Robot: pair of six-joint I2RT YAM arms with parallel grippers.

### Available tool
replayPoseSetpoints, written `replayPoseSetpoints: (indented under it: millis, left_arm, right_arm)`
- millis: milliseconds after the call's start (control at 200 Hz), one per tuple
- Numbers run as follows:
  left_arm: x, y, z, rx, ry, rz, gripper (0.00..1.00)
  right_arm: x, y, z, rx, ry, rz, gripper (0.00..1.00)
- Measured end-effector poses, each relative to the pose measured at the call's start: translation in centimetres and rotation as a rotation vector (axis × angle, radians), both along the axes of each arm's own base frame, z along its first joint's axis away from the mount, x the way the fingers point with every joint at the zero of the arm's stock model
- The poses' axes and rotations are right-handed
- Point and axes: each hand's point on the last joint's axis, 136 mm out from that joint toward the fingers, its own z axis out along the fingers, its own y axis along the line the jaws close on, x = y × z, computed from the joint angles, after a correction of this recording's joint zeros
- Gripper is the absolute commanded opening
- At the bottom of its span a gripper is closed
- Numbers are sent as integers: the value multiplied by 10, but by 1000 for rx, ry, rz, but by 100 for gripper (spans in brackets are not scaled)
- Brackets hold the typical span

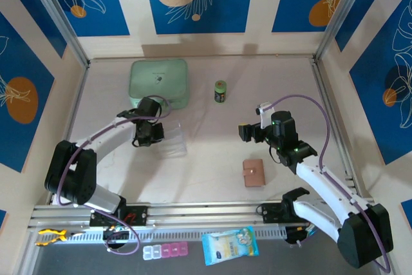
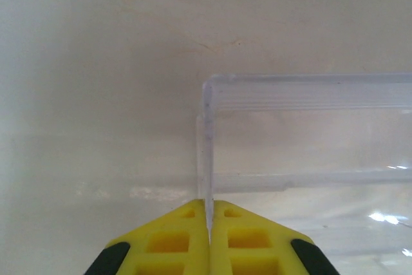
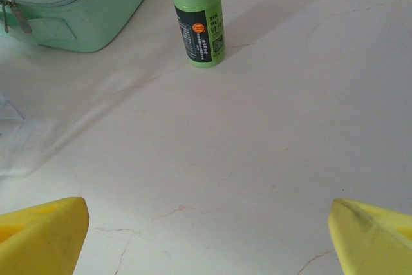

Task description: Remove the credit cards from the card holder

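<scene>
The card holder (image 1: pixel 253 172), a small salmon-pink wallet, lies folded shut on the table at the near right. The credit cards are hidden. My right gripper (image 1: pixel 248 132) (image 3: pixel 207 214) hovers open over bare table, behind and slightly left of the card holder, with nothing between its yellow fingers (image 3: pixel 45 230). My left gripper (image 1: pixel 154 134) (image 2: pixel 209 207) is shut on the thin upright wall of a clear plastic box (image 1: pixel 172 140) (image 2: pixel 309 91) at the left of the table.
A mint-green zip case (image 1: pixel 159 83) (image 3: pixel 71 4) sits at the back left, with a small green bottle (image 1: pixel 220 91) (image 3: pixel 197 17) upright to its right. A pill organiser (image 1: pixel 165 250) and a blue packet (image 1: pixel 230 245) lie by the front rail.
</scene>
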Motion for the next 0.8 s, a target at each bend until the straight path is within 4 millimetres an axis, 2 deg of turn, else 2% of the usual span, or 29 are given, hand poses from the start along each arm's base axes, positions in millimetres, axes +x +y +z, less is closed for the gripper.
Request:
replayPoseSetpoints:
  millis: [165, 355, 570, 800]
  left_arm:
    - [4, -8, 5, 20, 4, -24, 3]
    - [17, -31, 17, 39, -12, -72, 2]
    - [40, -72, 29, 56, -31, -140, 2]
    - [69, -128, 27, 72, -35, -205, 2]
  right_arm:
    - [-1, -1, 3, -3, -12, 1, 96]
    - [-1, -1, 6, -7, -28, 4, 96]
    - [-1, -5, 9, -10, -41, -10, 96]
    - [-3, -15, 9, -6, -52, -40, 96]
